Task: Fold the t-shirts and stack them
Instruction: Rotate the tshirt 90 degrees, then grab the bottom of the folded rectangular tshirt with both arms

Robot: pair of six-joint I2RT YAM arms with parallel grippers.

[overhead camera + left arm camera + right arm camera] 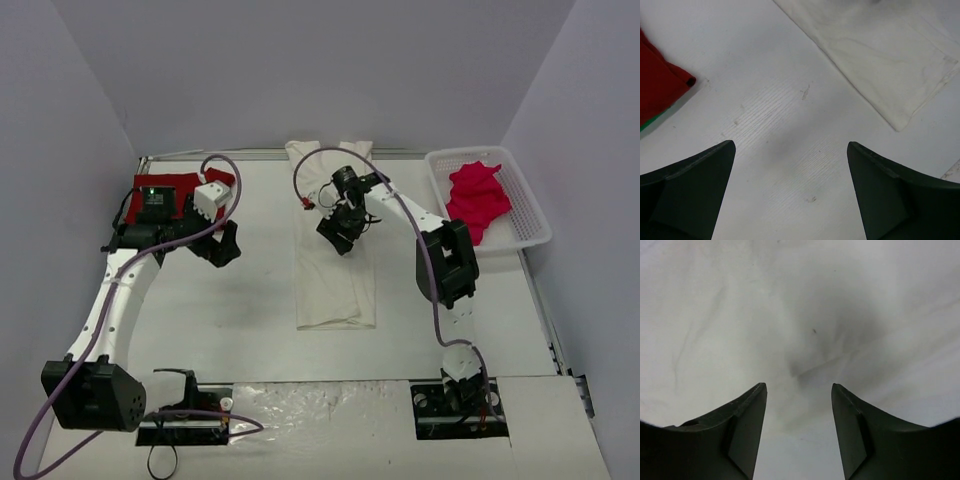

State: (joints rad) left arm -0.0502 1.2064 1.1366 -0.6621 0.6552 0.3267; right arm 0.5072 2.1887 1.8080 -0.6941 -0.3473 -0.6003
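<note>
White table (250,300), scuffed, metal-edged. Plain pale grey walls (300,60) close on three sides. Light even, soft shadows.

One cream-white t-shirt (335,285), one red t-shirt (183,184), one pinkish-red t-shirt (478,200), one basket (512,240), and two arms (110,300) (445,260).

On the white table (240,300) are laid a folded cream-white t-shirt (335,290) from centre toward 12 o'clock, a red t-shirt (180,185) at 10 o'clock and a basket (515,243) at 2 o'clock.

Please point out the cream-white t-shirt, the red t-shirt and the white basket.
cream-white t-shirt (335,285): top view, on its lower folded part.
red t-shirt (175,182): top view, on its far edge.
white basket (528,205): top view, on its right wall.
</note>
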